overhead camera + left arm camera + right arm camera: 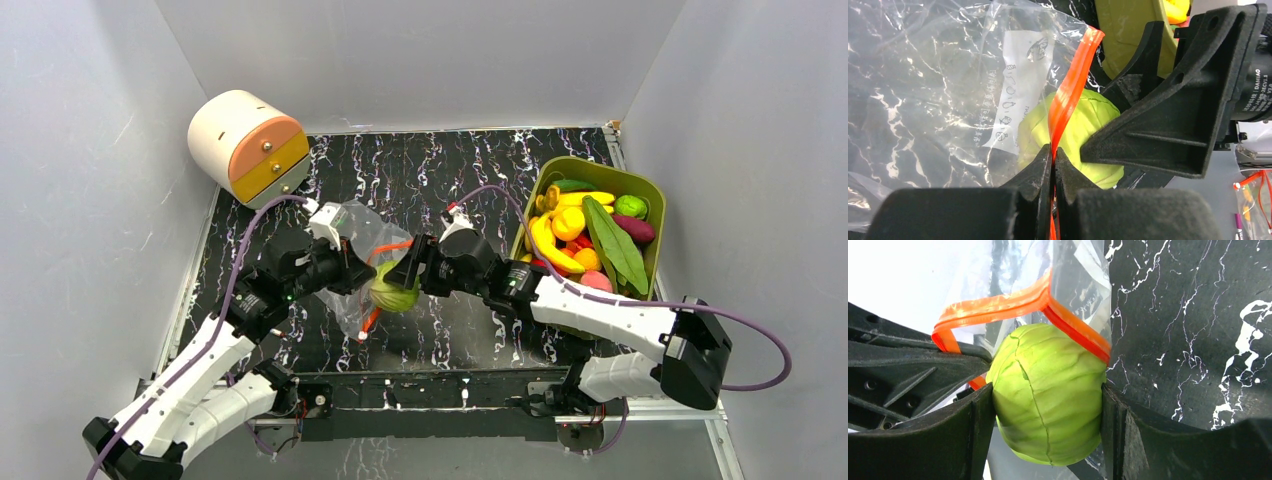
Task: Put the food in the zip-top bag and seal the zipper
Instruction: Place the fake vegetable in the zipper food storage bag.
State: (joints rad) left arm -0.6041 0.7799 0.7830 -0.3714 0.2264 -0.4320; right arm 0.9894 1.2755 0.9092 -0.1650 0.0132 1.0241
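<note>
- Green and round, the toy cabbage (1048,400) is clamped in the right hand (1048,412). One black finger presses on each side of it, and the fingers stand wide because the ball is wide.
- Orange, the zipper (998,302) bends in a loop over the top of the cabbage in the right wrist view, so the cabbage sits at the open mouth of the bag (1078,270). How far inside it reaches cannot be told.
- Black fingertips of the left hand (1053,155) are pressed together on the zipper, pinching the strip flat between them. The strip runs up and away from that grip, across the front of the cabbage in the left wrist view.
- Clear and crinkled, the bag spreads out to the left of the cabbage and carries a white printed label (1020,85). From above it lies between the two hands, left of the middle of the black, white-veined counter (430,170).
- Olive in colour, a tub (600,165) stands at the far right of the counter, well apart from the bag. It holds the other toy food: yellow bananas (555,245), a small green piece, a dark purple one, a long green leaf shape and orange-peach pieces.
- Cream-coloured, a drum (245,145) with orange and yellow drawer fronts rests at the far left corner, apart from everything else.
</note>
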